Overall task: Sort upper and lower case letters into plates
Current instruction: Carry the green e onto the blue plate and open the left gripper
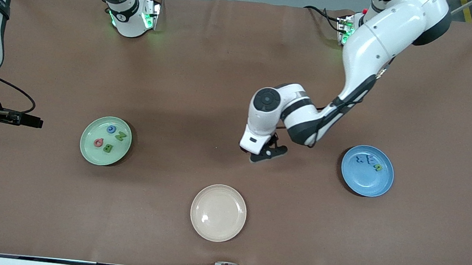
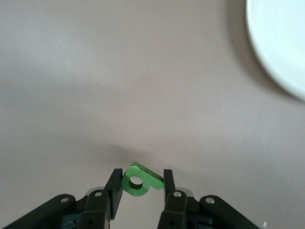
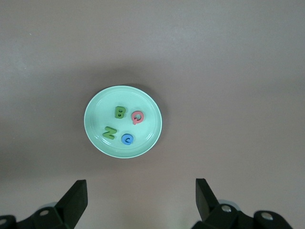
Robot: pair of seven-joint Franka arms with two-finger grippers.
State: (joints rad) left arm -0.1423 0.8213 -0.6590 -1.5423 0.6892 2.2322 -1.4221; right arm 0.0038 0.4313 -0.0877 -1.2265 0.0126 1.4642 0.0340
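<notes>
The pale green plate [image 1: 92, 152] lies toward the right arm's end and holds several letters: a green B, a pink Q, a green N and a blue C. It also shows in the right wrist view [image 3: 147, 107]. The blue plate [image 1: 363, 181] lies toward the left arm's end and holds three small letters. My left gripper [image 1: 266, 153] hangs over bare table at the middle, shut on a green letter with a round hole [image 2: 151, 181]. My right gripper [image 1: 37, 122] is open and empty, up beside the green plate.
A cream-beige plate [image 1: 216, 230] lies empty, nearer to the front camera than the other two; its rim shows in the left wrist view [image 2: 281, 43]. A brown cloth [image 1: 240, 85] covers the table.
</notes>
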